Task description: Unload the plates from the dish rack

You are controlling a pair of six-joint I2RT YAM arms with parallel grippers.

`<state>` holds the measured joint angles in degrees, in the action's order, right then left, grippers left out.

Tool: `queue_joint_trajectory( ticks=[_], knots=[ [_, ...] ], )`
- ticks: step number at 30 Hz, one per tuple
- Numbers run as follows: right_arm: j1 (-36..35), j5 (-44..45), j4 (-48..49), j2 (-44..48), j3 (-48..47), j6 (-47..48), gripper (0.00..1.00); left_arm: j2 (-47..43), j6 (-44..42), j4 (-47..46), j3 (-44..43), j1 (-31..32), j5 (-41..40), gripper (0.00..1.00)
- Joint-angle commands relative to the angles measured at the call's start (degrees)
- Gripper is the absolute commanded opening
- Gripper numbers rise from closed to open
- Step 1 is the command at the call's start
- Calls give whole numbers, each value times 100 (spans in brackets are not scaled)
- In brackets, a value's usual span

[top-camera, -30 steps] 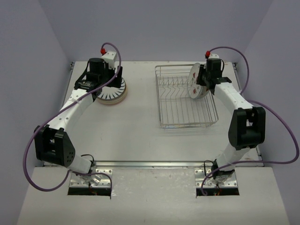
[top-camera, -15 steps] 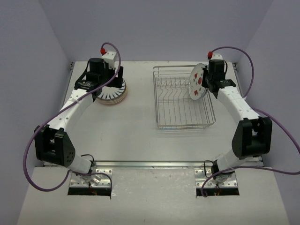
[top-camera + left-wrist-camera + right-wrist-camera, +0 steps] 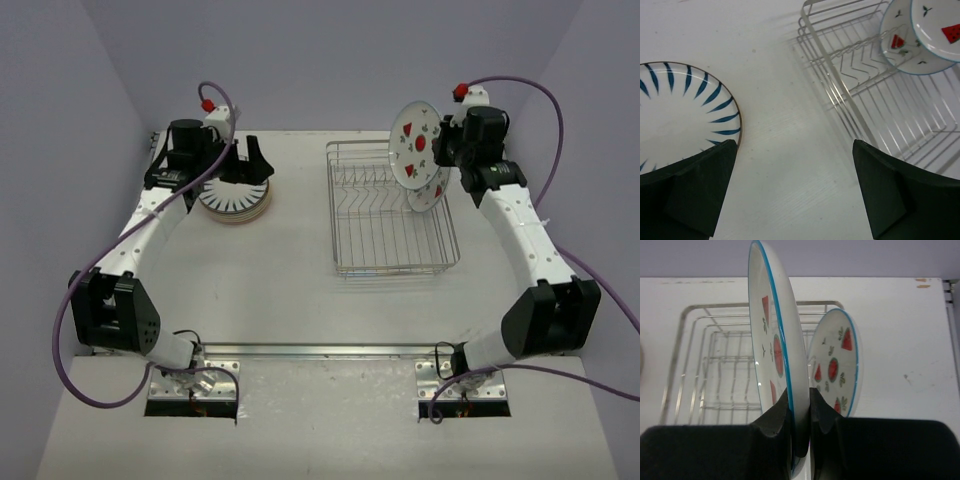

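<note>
My right gripper [image 3: 447, 143] [image 3: 801, 400] is shut on the rim of a white fruit-marked plate [image 3: 414, 140] [image 3: 774, 347] and holds it upright above the dish rack [image 3: 390, 208]. A second fruit-marked plate [image 3: 430, 187] [image 3: 836, 362] stands in the rack's far right slots. My left gripper [image 3: 247, 160] [image 3: 794, 187] is open and empty, well above a stack of plates [image 3: 236, 197] at the far left, its top plate white with dark-blue stripes [image 3: 680, 112]. The rack also shows in the left wrist view [image 3: 875, 85].
Purple cables loop from both arms. The workspace walls stand close on the left, right and back. The table's near edge runs along a metal rail [image 3: 320, 350] by the arm bases.
</note>
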<state>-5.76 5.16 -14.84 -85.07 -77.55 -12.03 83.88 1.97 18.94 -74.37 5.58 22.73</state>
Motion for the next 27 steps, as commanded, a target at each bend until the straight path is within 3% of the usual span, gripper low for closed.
queue_joint_trajectory(
  ticks=[1,5,9,20,27],
  knots=[
    [-22,-2070,495,630,-630,-753,0,-326,892,-788,-73,-399,2418,97],
    [-38,-4203,697,708,-423,-1647,0,-403,1108,-988,22,-391,2930,94],
    [-249,-5175,1070,717,-71,-2326,0,-355,1180,-995,92,-382,3331,92],
    [-1014,-5544,1342,668,380,-2515,0,-294,1157,-1024,326,-146,3660,88],
    [-1138,-5654,1419,442,359,-2619,0,-164,1157,-1131,490,52,3864,65]
  ],
)
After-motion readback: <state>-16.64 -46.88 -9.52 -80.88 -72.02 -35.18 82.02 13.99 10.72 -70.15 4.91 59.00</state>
